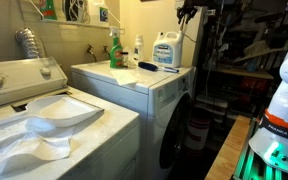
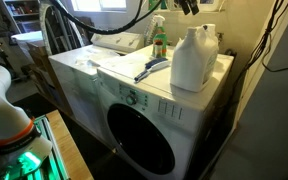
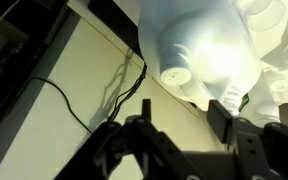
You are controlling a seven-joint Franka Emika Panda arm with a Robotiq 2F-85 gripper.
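My gripper (image 1: 187,12) hangs high above the back of a white front-loading machine (image 2: 134,110), also seen in an exterior view (image 2: 189,6). In the wrist view its two black fingers (image 3: 183,113) are spread open with nothing between them. A large white detergent jug (image 2: 192,58) with a blue label (image 1: 165,50) stands on the machine top below the gripper. In the wrist view the jug (image 3: 199,50) sits just beyond the fingertips, apart from them. The gripper touches nothing.
A green spray bottle (image 1: 114,50) and a small white bottle (image 1: 138,50) stand at the back of the machine top. A brush (image 2: 149,68) lies beside the jug. A top-load washer with a closed lid (image 1: 54,120) stands alongside. Cables (image 3: 104,95) hang behind.
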